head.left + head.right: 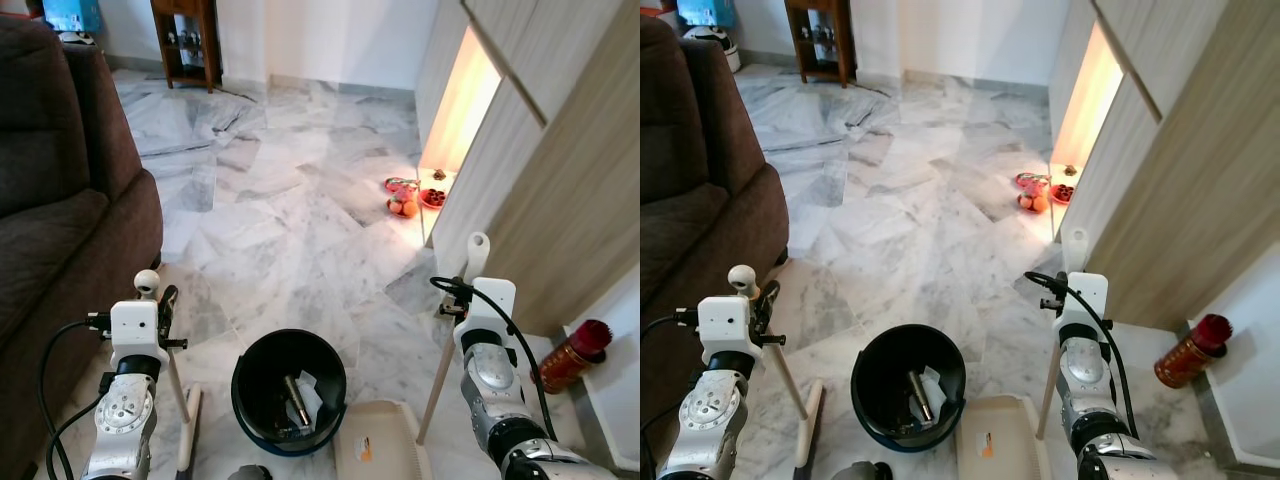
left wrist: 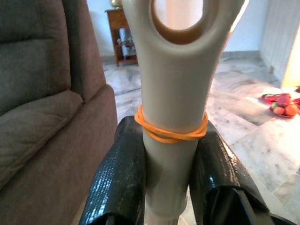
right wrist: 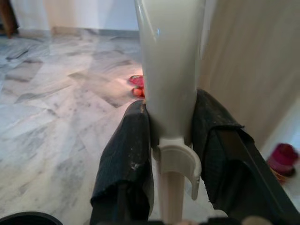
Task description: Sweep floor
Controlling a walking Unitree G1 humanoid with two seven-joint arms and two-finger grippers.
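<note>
My left gripper (image 1: 165, 303) is shut on the top of a cream broom handle (image 2: 171, 108) that has an orange rubber band (image 2: 171, 132) around it. The stick slants down to the broom head (image 1: 190, 425) on the marble floor beside the sofa. My right gripper (image 1: 462, 296) is shut on the cream handle (image 3: 168, 70) of a dustpan, whose pan (image 1: 375, 445) lies on the floor by my feet. Between the two tools stands a black bin (image 1: 240, 375) with paper scraps and a metal tube inside.
A brown sofa (image 1: 60, 200) fills the left side. Wooden cabinets (image 1: 560, 180) line the right, with a red tin (image 1: 572, 357) at their foot. Plates of fruit (image 1: 408, 195) sit on the floor by a lit niche. A wooden side table (image 1: 187, 40) stands at the back.
</note>
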